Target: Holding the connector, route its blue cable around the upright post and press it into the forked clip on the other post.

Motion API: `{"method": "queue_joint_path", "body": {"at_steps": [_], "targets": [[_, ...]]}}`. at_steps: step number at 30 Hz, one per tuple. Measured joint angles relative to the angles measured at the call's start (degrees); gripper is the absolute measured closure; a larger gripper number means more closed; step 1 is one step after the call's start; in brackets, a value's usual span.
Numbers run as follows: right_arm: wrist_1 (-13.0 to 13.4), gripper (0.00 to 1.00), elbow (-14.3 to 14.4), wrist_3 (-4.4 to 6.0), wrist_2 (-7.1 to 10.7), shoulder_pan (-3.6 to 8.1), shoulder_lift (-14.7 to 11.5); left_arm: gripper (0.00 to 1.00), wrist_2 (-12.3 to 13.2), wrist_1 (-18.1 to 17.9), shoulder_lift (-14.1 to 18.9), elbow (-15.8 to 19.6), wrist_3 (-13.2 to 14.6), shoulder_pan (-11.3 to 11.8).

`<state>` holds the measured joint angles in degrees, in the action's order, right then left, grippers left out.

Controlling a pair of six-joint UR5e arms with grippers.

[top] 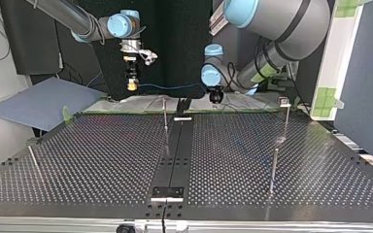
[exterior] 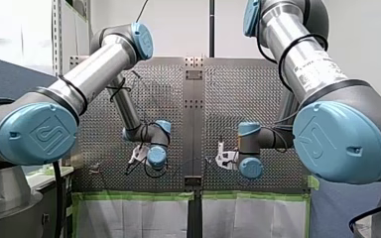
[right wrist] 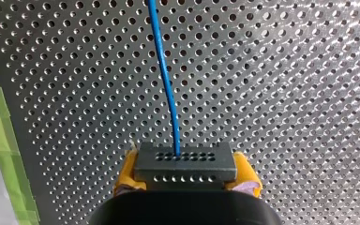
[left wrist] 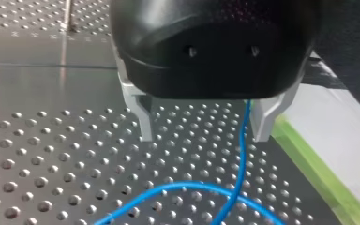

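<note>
My right gripper (right wrist: 186, 180) is shut on the dark connector (right wrist: 185, 165), its yellow pads on both sides. The blue cable (right wrist: 165, 79) leaves the connector's face and runs ahead over the perforated table. In the top view my right gripper (top: 132, 83) hangs at the back left, and the blue cable (top: 175, 88) spans to my left gripper (top: 216, 97). My left gripper (left wrist: 206, 126) stands open just above the table; the blue cable (left wrist: 242, 159) passes between its metal fingers (left wrist: 143, 119), close to one of them, and loops below. A thin upright post (top: 165, 119) stands mid-table.
A post with a small block head (top: 285, 102) stands at the top view's right, a shorter post (top: 273, 170) in front of it, and a leaning pin (top: 34, 160) at the left. A dark centre rail (top: 175, 155) splits the table. Green tape (left wrist: 318, 168) marks the edge.
</note>
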<state>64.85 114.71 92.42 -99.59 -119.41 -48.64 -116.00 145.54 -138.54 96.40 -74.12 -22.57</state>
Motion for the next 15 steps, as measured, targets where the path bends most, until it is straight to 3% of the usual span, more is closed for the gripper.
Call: {"method": "queue_joint_path", "body": {"at_steps": [6, 15], "targets": [[-0.06, 1.0, -0.04, 0.19, 0.01, 0.21, -0.01, 0.0, -0.92, -0.39, 0.0, -0.03, -3.19, -0.87], [-1.39, 1.0, -0.62, 0.25, 0.09, 0.37, -0.08, 0.0, 1.41, 2.76, 0.0, 0.0, -7.35, -2.12]]}}
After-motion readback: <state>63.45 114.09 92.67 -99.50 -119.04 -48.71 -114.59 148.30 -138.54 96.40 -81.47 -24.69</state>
